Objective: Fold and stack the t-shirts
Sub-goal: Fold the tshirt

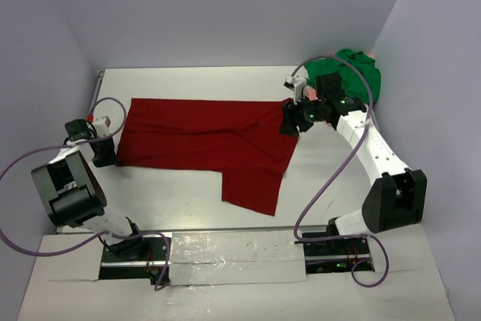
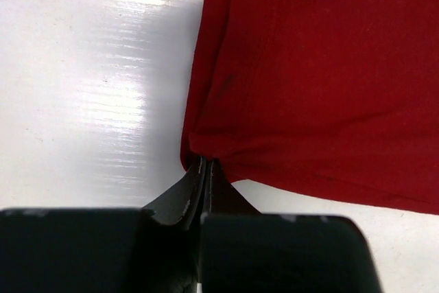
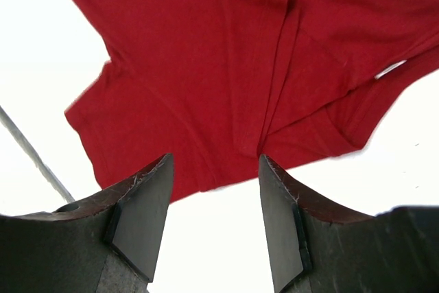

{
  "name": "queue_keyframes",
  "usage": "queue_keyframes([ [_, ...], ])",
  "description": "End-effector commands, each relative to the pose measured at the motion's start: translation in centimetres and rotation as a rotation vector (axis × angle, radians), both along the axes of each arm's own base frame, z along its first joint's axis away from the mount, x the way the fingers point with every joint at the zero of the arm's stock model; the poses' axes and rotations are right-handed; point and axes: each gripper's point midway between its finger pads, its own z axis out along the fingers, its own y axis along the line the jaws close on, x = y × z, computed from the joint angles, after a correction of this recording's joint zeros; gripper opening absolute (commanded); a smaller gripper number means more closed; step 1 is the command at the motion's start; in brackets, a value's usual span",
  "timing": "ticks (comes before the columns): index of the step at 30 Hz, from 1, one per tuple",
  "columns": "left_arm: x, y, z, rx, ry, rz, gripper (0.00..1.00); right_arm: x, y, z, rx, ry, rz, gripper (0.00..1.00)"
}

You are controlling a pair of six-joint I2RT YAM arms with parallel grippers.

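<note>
1. Top external: the dark red t-shirt (image 1: 203, 137) lies spread flat across the middle of the white table (image 1: 188, 84). One flap of it reaches toward the near edge, right of centre.
2. The left gripper (image 1: 106, 154) sits at the shirt's left edge, at its near corner. The right gripper (image 1: 290, 120) is at the shirt's right edge. From up here neither claw's state can be told.
3. The bright green t-shirt (image 1: 352, 73) is bunched in the far right corner of the table, well apart from the left arm and just behind the right wrist.
4. Left wrist: the left gripper (image 2: 206, 169) has its fingers pressed together on a corner of the dark red t-shirt (image 2: 322, 66), and the cloth puckers where they pinch it. The rest of the shirt lies on the table (image 2: 89, 101).
5. Right wrist: the right gripper (image 3: 216, 162) is spread wide, with nothing between its fingers (image 3: 140, 217). It is at the edge of the dark red t-shirt (image 3: 226, 53), which shows long folds running through it.
</note>
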Motion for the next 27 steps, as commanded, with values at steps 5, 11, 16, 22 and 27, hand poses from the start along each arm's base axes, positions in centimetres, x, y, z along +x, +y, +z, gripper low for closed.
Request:
queue_keyframes([
  [5, 1.8, 0.1, 1.4, -0.012, -0.067, -0.008, 0.00, -4.8, -0.6, -7.4, -0.217, 0.287, 0.248, 0.62],
  [11, 2.0, -0.3, 1.6, -0.013, -0.073, -0.020, 0.00, -10.9, -1.5, -14.0, -0.409, 0.449, 0.465, 0.62],
  [16, 2.4, -0.5, 1.7, -0.013, -0.081, -0.026, 0.00, -13.1, -0.8, -15.1, -0.488, 0.401, 0.576, 0.63],
  [22, 2.7, -0.6, 2.0, -0.014, -0.093, -0.033, 0.00, -15.2, 2.7, -13.3, -0.433, 0.292, 0.713, 0.64],
  [27, 2.7, -0.5, 2.1, -0.008, -0.098, -0.038, 0.00, -16.7, 4.9, -13.3, -0.441, 0.162, 0.782, 0.65],
])
